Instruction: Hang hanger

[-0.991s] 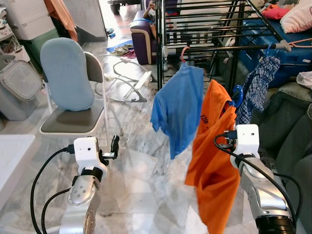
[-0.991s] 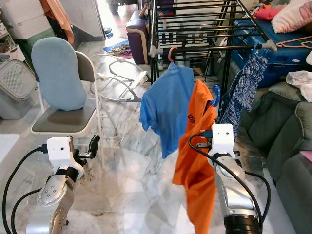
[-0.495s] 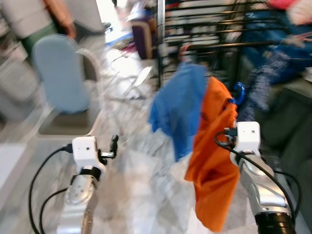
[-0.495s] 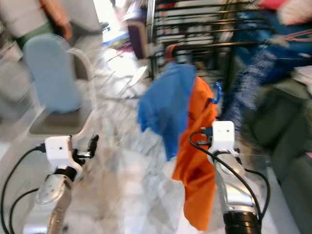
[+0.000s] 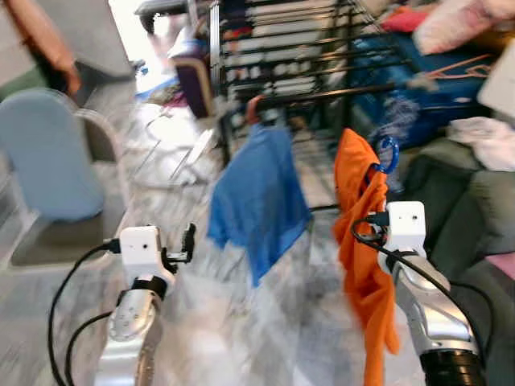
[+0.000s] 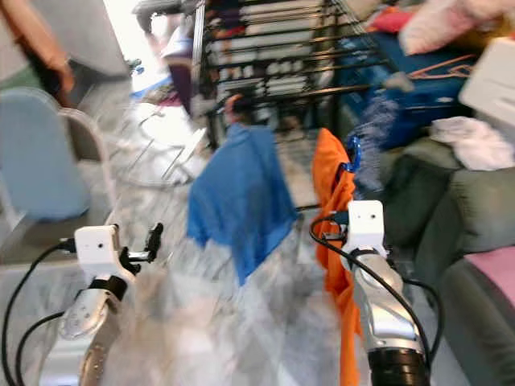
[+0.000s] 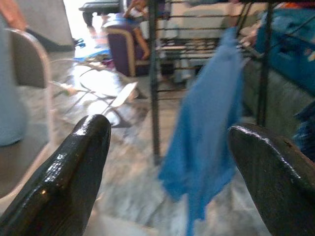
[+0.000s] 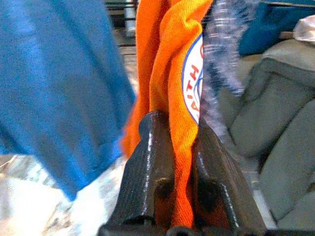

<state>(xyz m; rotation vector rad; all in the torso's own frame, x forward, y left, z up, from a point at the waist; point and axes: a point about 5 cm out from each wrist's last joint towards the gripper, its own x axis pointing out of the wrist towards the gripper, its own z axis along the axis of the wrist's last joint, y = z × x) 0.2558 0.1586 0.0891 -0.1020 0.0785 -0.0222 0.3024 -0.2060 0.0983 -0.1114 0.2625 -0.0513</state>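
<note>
An orange shirt (image 5: 360, 241) hangs from a blue hanger whose hook (image 5: 389, 153) sticks up above its collar. My right gripper (image 8: 179, 123) is shut on the orange cloth just below the collar, holding it up in front of the black drying rack (image 5: 306, 92). The hook is below and short of the rack's rail, apart from it. A blue shirt (image 5: 257, 197) hangs on the rail from a reddish hanger (image 5: 253, 104). My left gripper (image 7: 167, 142) is held low at the left, open and holding nothing, pointing towards the blue shirt.
A light blue padded chair (image 5: 48, 161) stands at the left. A grey sofa (image 5: 467, 209) with heaped laundry lies at the right. A blurred plaid garment (image 5: 398, 121) hangs at the rail's right end. A peach-coloured cloth hangs at the top left. Marble floor (image 5: 282, 322) lies ahead.
The whole picture has slid left and is blurred, so the camera has turned right. The orange shirt stays in my right gripper and swings narrower. The left arm holds its pose.
</note>
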